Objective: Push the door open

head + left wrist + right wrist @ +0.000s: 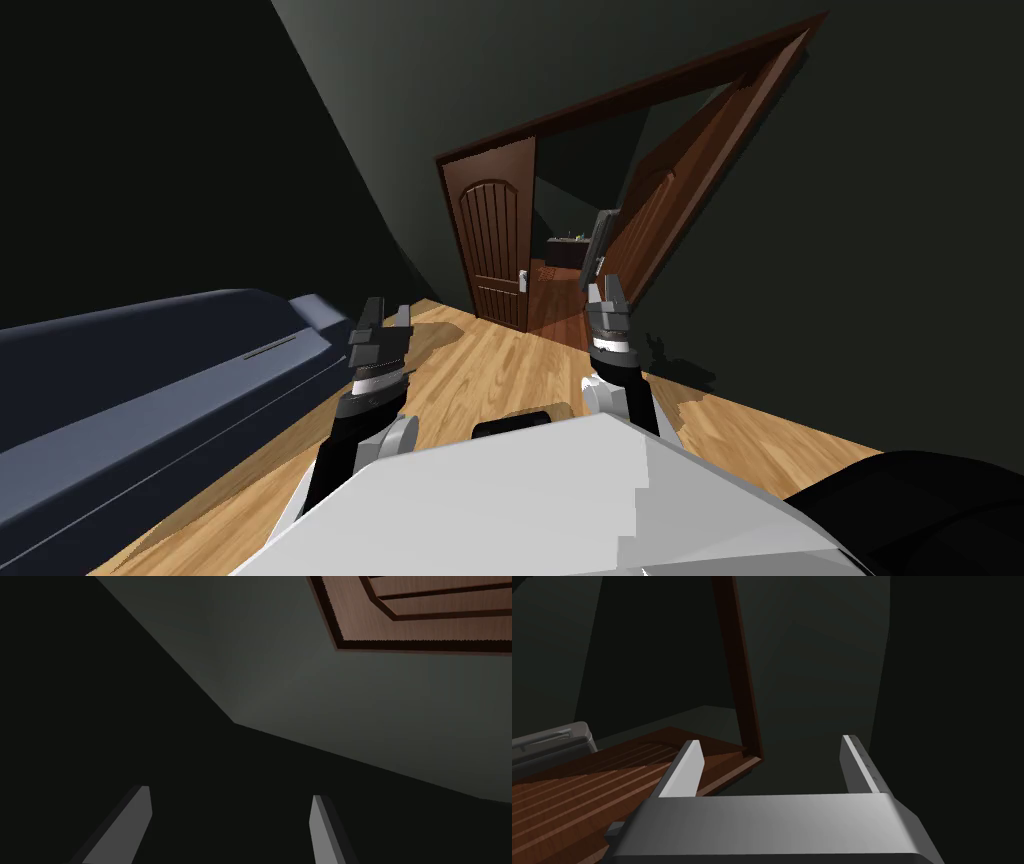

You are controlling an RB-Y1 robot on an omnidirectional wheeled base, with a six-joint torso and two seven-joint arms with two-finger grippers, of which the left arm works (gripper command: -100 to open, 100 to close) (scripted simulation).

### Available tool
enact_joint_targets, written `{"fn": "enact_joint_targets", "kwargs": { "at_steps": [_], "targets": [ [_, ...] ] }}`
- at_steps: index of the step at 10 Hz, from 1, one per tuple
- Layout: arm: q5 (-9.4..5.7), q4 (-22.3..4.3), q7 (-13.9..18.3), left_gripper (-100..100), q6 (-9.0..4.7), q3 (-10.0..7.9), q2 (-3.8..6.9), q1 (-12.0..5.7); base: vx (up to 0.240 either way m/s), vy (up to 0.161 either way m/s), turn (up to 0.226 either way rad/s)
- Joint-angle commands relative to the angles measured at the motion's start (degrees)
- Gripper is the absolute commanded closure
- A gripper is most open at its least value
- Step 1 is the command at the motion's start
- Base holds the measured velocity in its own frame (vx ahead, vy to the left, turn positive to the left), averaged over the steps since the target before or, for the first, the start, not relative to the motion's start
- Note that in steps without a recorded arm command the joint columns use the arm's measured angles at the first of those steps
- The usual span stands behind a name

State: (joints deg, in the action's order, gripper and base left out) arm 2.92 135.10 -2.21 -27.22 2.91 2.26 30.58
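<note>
A dark brown doorway stands ahead in the head view. Its left leaf (pixel 495 235), with an arched panel and a pale handle (pixel 523 280), stands in the frame. The right leaf (pixel 670 200) is swung away into the far room, leaving a gap between them. My right gripper (pixel 605 292) is raised in front of the gap, short of the right leaf, fingers open (pixel 772 741); the right wrist view has the brown leaf (pixel 612 776) and a frame edge (pixel 742 676) beyond them. My left gripper (pixel 388 312) is open (pixel 231 792), left of the doorway, with a brown door panel (pixel 425 616) far off.
A long dark blue sofa (pixel 150 380) runs along my left side. Wooden floor (pixel 480 370) leads to the doorway. Dark grey walls flank it. A grey flat object (pixel 600 240) (pixel 552 743) stands by the open leaf, and a dark cabinet (pixel 565 250) sits in the far room.
</note>
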Motion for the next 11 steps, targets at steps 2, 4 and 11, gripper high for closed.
{"fn": "enact_joint_targets", "kwargs": {
  "at_steps": [2,4,11],
  "targets": [
    [-0.09,-2.3,0.3,-100,0.42,0.39,0.45,-1.16,0.092,-0.029,-0.058],
    [-0.2,-5.0,0.6,-100,0.92,0.87,0.9,-2.56,0.148,-0.028,-0.058],
    [-0.51,-13.0,1.5,-100,2.39,2.27,1.87,-6.65,0.115,-0.017,-0.059]
  ]
}}
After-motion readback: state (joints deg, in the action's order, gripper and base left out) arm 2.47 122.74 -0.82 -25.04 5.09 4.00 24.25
